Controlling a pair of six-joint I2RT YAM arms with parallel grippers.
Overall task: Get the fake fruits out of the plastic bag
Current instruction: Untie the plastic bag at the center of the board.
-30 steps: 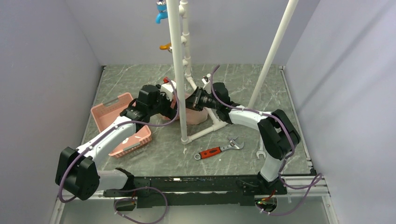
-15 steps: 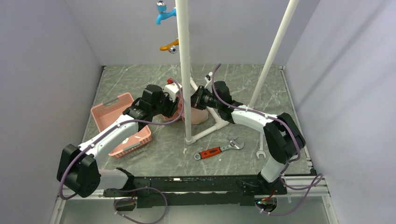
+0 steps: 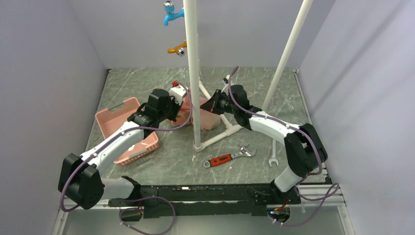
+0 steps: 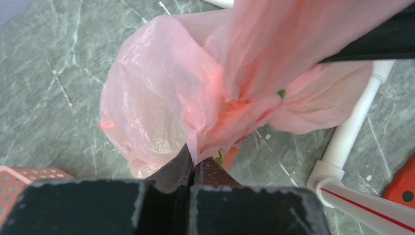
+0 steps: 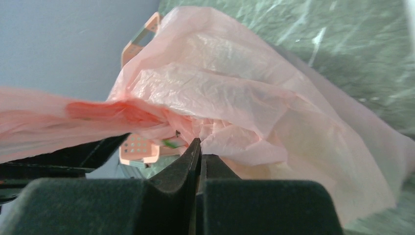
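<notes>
The plastic bag (image 3: pixel 201 117), thin crinkled pink film, lies at mid-table behind the white upright pipe, stretched between both grippers. My left gripper (image 3: pixel 180 109) reaches it from the left. In the left wrist view the left gripper (image 4: pixel 195 159) is shut on a fold of the plastic bag (image 4: pixel 156 93). My right gripper (image 3: pixel 209 105) comes from the right. In the right wrist view the right gripper (image 5: pixel 199 148) is shut on another fold of the plastic bag (image 5: pixel 235 93). Of the fake fruits only green slivers (image 4: pixel 281 93) show between the folds; the rest is hidden inside.
A white pipe frame (image 3: pixel 192 73) rises right in front of the bag, its foot piece (image 3: pixel 218 136) on the table. A rigid pink basket (image 3: pixel 117 120) lies under the left arm. A red-handled wrench (image 3: pixel 227 157) and a spanner (image 3: pixel 273 155) lie front right.
My left gripper has shut on the bag's film. The right arm has drawn slightly right, stretching the bag. The pipe frame stands straighter than a second ago.
</notes>
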